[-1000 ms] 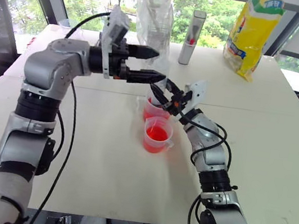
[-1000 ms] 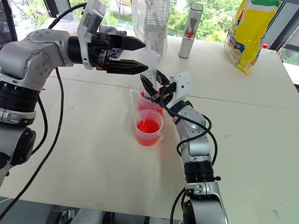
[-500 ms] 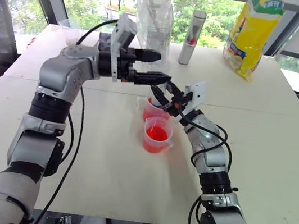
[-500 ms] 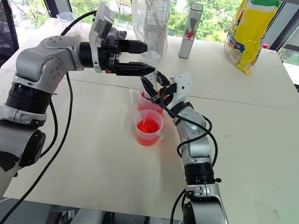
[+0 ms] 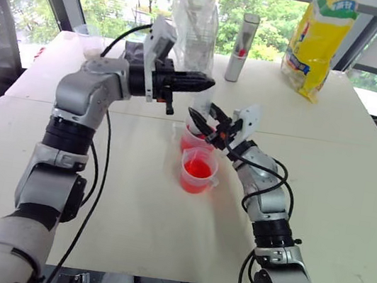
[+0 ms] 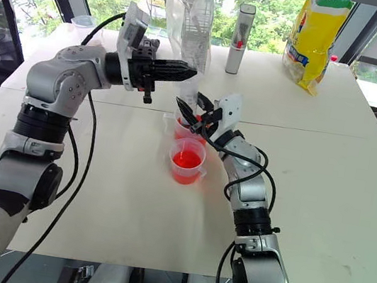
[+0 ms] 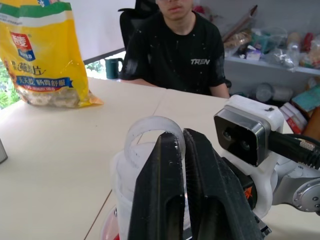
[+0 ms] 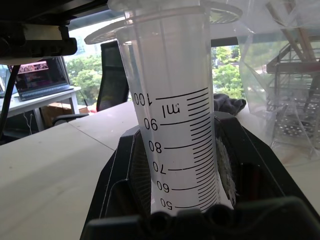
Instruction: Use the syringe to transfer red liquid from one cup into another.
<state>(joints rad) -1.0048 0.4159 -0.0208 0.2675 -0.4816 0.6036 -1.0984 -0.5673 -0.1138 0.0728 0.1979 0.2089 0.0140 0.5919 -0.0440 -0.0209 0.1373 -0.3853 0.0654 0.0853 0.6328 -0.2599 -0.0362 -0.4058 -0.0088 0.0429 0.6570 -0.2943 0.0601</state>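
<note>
Spanning the scene, the pale tabletop [image 5: 351,203] carries a yellow bag [image 5: 319,40], a clear plastic bag [image 5: 198,14] and a grey cylinder [image 5: 243,46] at its far side. Two cups with red liquid [image 5: 198,169] stand touching near the middle. Above the farther cup [image 5: 192,141], the right end effector [image 5: 209,125] is clamped on the syringe [image 8: 172,145], upright. The left end effector [image 5: 196,82], fingers [image 7: 165,200] pressed together, sits at the plunger ring [image 7: 150,131].
</note>
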